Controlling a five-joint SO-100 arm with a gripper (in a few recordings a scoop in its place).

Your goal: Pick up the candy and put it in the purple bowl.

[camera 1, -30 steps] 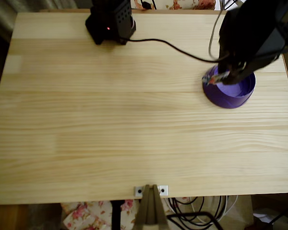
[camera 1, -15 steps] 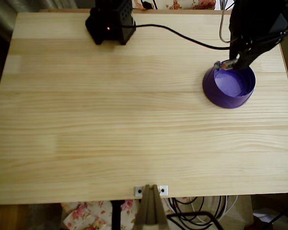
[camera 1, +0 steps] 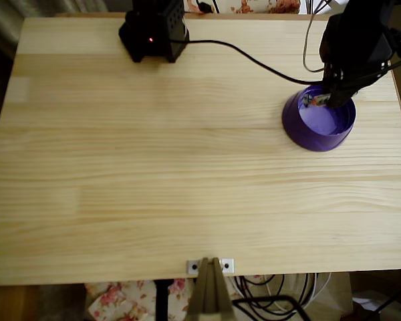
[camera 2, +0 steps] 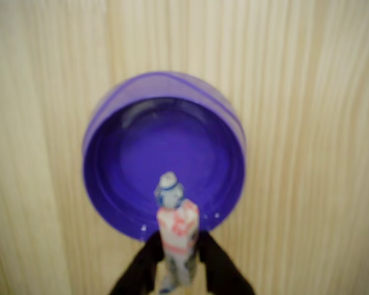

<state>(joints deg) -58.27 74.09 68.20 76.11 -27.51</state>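
Your gripper is clenched on candy, held above purple bowl near rim, w/ bowl on table.

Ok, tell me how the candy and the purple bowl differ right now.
The candy is small, slim and whitish with red marks; the purple bowl is far larger, round and plain purple. The candy is pinched in the claw, held above the bowl's near rim in the wrist view; the bowl sits free on the wooden table. The bowl is open and empty; the candy is wrapped.
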